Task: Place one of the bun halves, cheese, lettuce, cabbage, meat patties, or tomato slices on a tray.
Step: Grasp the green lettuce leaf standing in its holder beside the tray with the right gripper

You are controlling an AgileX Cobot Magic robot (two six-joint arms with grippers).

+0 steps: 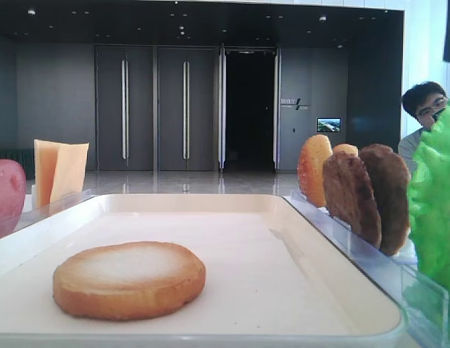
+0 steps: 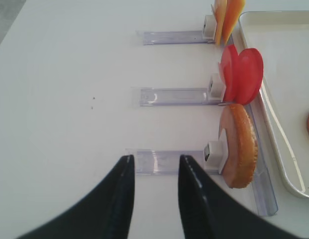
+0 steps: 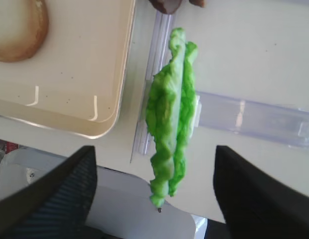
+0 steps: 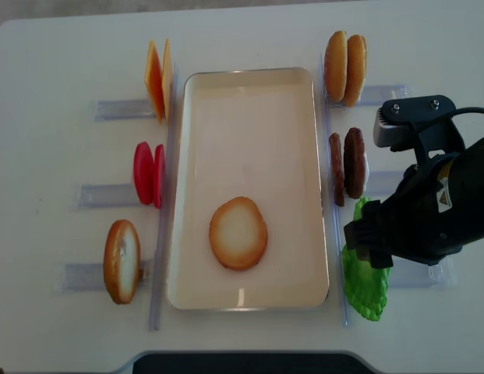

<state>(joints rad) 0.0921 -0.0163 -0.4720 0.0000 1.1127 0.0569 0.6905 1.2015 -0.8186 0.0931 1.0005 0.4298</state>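
A ruffled bright green lettuce [image 3: 171, 117] stands on edge in its clear holder [image 3: 254, 117], right of the tray [image 4: 249, 292]. The right gripper [image 3: 154, 194] hangs above it, jaws spread wide, grasping nothing. The left gripper [image 2: 154, 194] is partly open, empty.

We face a dark hall wall [image 1: 58, 101] with tall grey doors [image 1: 156, 109], an open doorway [image 1: 248, 109], and a glossy floor [image 1: 188, 181].

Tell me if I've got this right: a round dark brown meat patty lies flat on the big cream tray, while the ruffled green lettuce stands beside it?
Not quite. What lies on the cream-white rectangular tray is a round golden-brown bun half with a pale toasted face, as the overhead view shows. The ruffled green lettuce does stand beside the tray.
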